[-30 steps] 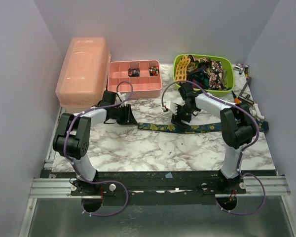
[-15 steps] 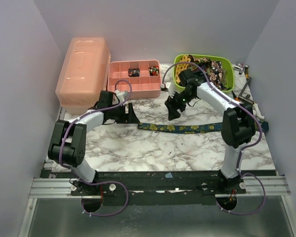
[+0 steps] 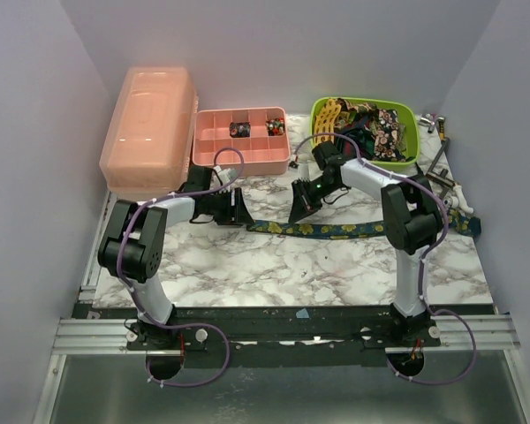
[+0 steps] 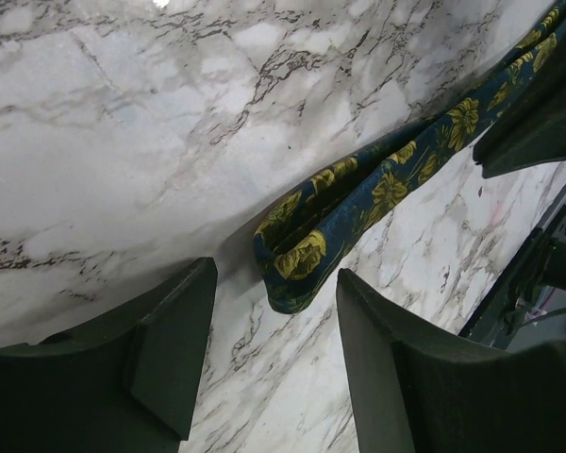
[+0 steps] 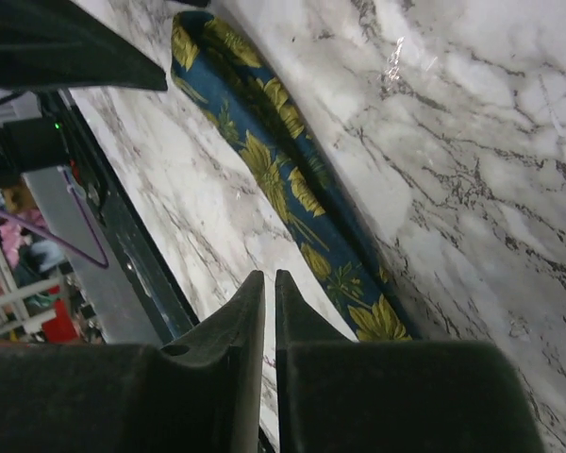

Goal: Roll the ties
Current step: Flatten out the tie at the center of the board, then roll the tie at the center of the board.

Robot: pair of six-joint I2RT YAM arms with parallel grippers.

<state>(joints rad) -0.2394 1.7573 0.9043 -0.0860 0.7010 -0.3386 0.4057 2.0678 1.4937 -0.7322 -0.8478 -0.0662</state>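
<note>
My left hand [image 4: 275, 283] is low over the marble surface [image 4: 123, 123], and it is about half open. Its 2 fingers [image 4: 160, 349] hold nothing. The dark blue tie [image 4: 358, 203] with yellow flowers lies flat on the surface. Its folded end sits right at the mouth of the gap between those 2 fingers and touches neither one. From there the tie runs away from my left hand toward my right hand.

My right hand [image 5: 269, 278] is pinched almost all the way closed. Only a thin slit shows between its fingers [image 5: 208, 377], and nothing is in it. The tie lies just past its fingertips. I cannot tell if the tips touch the cloth.

From above, my 2 hands are near each other at 1 end of the tie. My left hand is beside the end, and my right hand is a little further along. Behind my right hand a green basket [image 3: 397, 161] holds more ties [image 3: 380, 124]. Behind my left hand is a pink tray [image 3: 238, 165] with small boxes in it.
</note>
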